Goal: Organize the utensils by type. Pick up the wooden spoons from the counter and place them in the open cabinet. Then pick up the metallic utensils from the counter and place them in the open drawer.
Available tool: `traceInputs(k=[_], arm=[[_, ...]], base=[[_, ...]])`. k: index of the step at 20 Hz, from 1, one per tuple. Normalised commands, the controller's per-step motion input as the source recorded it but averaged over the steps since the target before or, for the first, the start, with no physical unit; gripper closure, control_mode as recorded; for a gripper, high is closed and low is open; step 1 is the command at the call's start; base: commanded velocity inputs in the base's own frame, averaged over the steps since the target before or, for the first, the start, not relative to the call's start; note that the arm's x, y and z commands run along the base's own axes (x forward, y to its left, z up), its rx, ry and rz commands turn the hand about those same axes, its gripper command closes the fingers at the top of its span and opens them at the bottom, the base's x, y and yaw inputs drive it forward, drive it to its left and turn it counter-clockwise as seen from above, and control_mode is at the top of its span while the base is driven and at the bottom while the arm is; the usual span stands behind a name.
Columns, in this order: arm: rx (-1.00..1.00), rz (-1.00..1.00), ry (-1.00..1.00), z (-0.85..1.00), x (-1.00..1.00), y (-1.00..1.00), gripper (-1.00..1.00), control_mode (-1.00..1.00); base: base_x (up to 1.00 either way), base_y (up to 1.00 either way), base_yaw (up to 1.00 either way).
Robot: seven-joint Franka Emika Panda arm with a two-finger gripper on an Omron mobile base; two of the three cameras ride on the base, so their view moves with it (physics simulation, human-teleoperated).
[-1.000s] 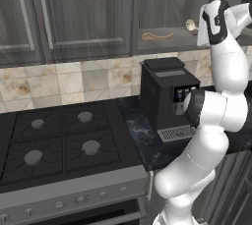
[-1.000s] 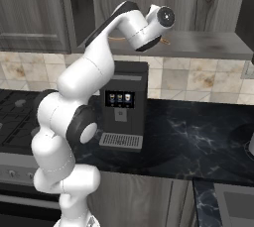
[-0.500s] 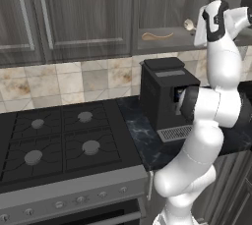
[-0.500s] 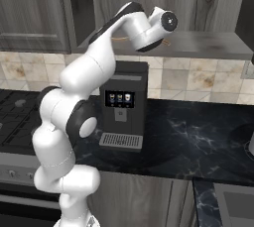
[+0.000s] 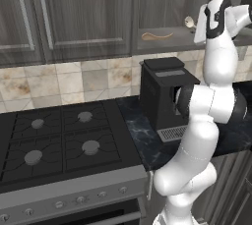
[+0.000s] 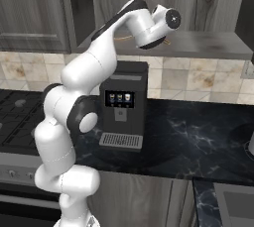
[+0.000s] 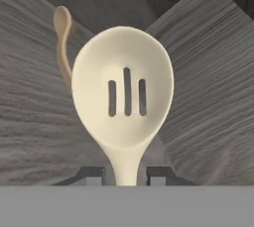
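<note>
1. Kitchen was all dark wood-grain upper cabinets point(image 5: 64, 13), with long pale bar handles point(image 5: 20, 16) on the closed doors.
2. Backsplash point(image 5: 74, 79) was beige and tan stone tile, kinda mottled, running under the cabinets.
3. Black gas stove point(image 5: 59, 140) sat on the left, four burners, with a grey front panel and a row of knobs point(image 5: 78, 200) below.
4. Counter point(image 6: 198, 146) was dark marble with pale veins, looked pretty glossy.
5. A black coffee machine point(image 6: 124, 104) stood on the counter against the tiles, little lit screen on the front and a metal drip grate point(image 6: 121, 141) at its base.
6. Lower cabinets point(image 6: 144, 201) matched the dark wood.
</note>
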Motion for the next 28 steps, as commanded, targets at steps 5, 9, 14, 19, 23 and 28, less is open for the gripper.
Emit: traceInputs(k=[5,9,14,19,23,28], arm=[[0.03,0.02,0.00,-0.20,0.23,0.04,1.00,-1.00],[0.02,0.01,0.00,-0.35,0.09,0.12,-1.00,-1.00],[0.00,0.00,0.02,-0.37,0.27,0.23,-1.00,-1.00],[0.01,0.00,0.03,-0.29,0.27,0.22,-1.00,-1.00],[0.03,0.00,0.02,-0.25,0.17,0.17,-1.00,-1.00],[0.02,0.00,0.00,-0.25,0.01,0.04,-1.00,-1.00]], base=[[0.00,0.00,0.00],[0.00,0.00,0.00],[0.00,0.00,0.00],[0.00,0.00,0.00],[0.00,0.00,0.00],[0.00,0.00,0.00]])
